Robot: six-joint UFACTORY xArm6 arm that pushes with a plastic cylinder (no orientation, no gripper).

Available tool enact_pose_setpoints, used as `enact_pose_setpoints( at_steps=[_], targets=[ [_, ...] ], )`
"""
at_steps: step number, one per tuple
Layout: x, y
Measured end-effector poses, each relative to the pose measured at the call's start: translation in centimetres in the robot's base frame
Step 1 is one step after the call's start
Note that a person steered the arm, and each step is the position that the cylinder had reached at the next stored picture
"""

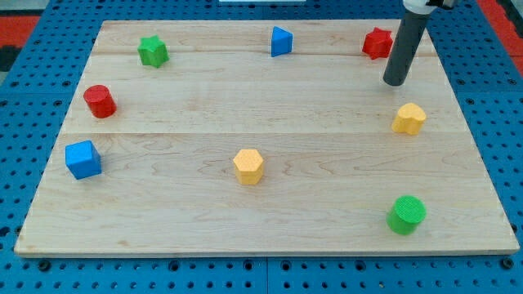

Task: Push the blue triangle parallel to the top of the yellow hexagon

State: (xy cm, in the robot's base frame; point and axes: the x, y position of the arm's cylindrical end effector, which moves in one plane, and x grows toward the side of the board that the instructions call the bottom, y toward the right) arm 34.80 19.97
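The blue triangle [281,41] sits near the board's top edge, a little right of centre. The yellow hexagon [248,166] lies below it, in the lower middle of the board. My tip [395,82] is at the upper right, well to the right of the blue triangle and far above and right of the hexagon. It touches no block. It stands just below and right of a red star [377,43] and above a yellow block [409,119].
A green star [152,51] is at the top left, a red cylinder [100,101] at the left and a blue cube [83,159] at the lower left. A green cylinder [406,215] is at the lower right. The wooden board [163,229] lies on a blue pegboard.
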Motion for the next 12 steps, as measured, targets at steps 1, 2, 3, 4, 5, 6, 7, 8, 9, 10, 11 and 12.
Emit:
enact_pose_setpoints(
  at_steps=[1,2,3,4,5,6,7,8,9,10,11,12],
  targets=[
    [0.9,-0.1],
    [0.3,-0.1],
    [-0.1,-0.1],
    [-1.2,0.3],
    [-1.2,0.3],
    [0.4,-1.6],
    [1.7,-5.0],
    [1.4,-10.5],
    [0.4,-14.7],
    [-1.9,-16.2],
    [-2.7,-16.2],
    [-2.7,-16.3]
  ],
)
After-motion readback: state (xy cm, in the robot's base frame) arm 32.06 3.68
